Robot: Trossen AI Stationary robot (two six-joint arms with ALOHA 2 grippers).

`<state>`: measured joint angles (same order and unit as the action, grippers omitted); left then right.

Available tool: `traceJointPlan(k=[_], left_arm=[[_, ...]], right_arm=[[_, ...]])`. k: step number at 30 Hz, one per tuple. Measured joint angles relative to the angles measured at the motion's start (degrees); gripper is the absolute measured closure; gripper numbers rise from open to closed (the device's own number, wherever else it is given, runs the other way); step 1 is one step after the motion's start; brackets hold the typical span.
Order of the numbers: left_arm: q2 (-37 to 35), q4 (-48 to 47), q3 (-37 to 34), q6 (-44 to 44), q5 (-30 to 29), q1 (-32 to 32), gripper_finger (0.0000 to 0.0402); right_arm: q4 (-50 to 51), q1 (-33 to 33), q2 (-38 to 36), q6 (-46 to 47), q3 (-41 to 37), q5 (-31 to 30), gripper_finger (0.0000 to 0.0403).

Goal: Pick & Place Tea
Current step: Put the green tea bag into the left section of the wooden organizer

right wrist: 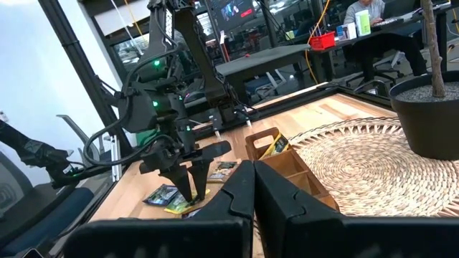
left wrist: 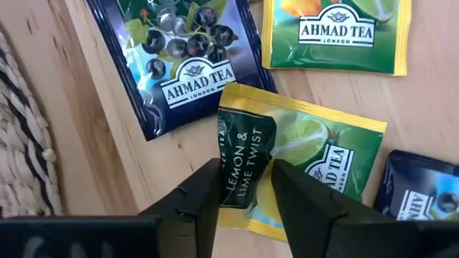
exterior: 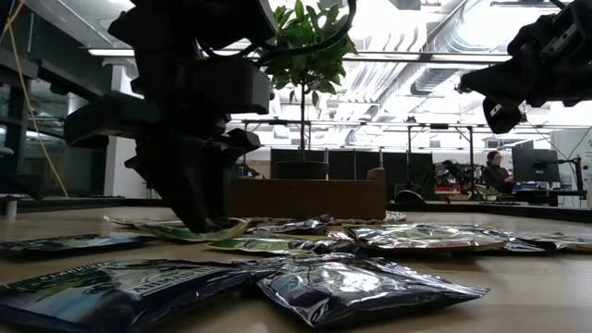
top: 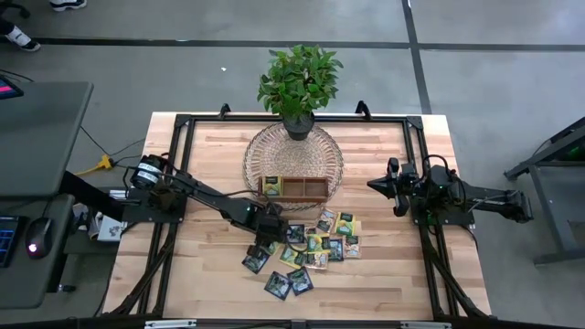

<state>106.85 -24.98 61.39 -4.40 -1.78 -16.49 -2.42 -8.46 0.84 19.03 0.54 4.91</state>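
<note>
Several flat tea sachets, yellow-green and dark blue, lie scattered on the wooden table in front of the brown tray. One yellow sachet stands in the tray's left compartment. My left gripper is down at the left end of the pile, closing on a yellow-green lemon-lime sachet. A dark blue sachet and another yellow-green one lie just beyond it. My right gripper hovers shut above the table's right side, away from the sachets. My left gripper is about to pinch the lemon-lime sachet's dark printed end between its two fingers, coming from above and pointing down. That end is buckled up into a ridge between the fingers. The rest of the sachet lies flat on the table.
The tray sits on a round woven mat that also carries a potted plant. A black frame runs around the tabletop. Bare wood shows at the table's near-right and far-left parts. A person sits far off in the room.
</note>
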Motion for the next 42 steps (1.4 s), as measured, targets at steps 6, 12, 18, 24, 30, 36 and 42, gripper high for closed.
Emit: traceJointPlan(k=[6, 12, 18, 24, 30, 36, 42], left_arm=[[0.1, -1.5, 0.0, 2.4, -1.0, 0.0, 0.0314], [0.0, -2.4, 0.0, 7.5, -1.4, -0.1, 0.0380], [0.0, -2.8, 0.0, 9.7, -1.5, -0.1, 0.0395], [0.0, -2.8, 0.0, 9.7, -1.5, -0.1, 0.0400], [0.0, -4.3, 0.6, 10.5, -2.0, -0.1, 0.0401], [-1.5, -13.5, 4.0, 10.9, -7.6, 0.0, 0.0401], [-3.2, -19.6, 7.8, 11.1, -16.8, -0.5, 0.0401]], right_arm=[[0.0, 0.0, 0.0, 0.0, 0.0, 0.0, 0.0402], [0.0, 0.0, 0.0, 0.0, 0.0, 0.0, 0.0402], [0.0, 0.0, 0.0, 0.0, 0.0, 0.0, 0.0402], [0.0, 0.0, 0.0, 0.0, 0.0, 0.0, 0.0402], [0.0, 0.0, 0.0, 0.0, 0.0, 0.0, 0.0402], [0.0, 0.0, 0.0, 0.0, 0.0, 0.0, 0.0402], [-0.1, 0.0, 0.1, 0.0, 0.0, 0.0, 0.0402]])
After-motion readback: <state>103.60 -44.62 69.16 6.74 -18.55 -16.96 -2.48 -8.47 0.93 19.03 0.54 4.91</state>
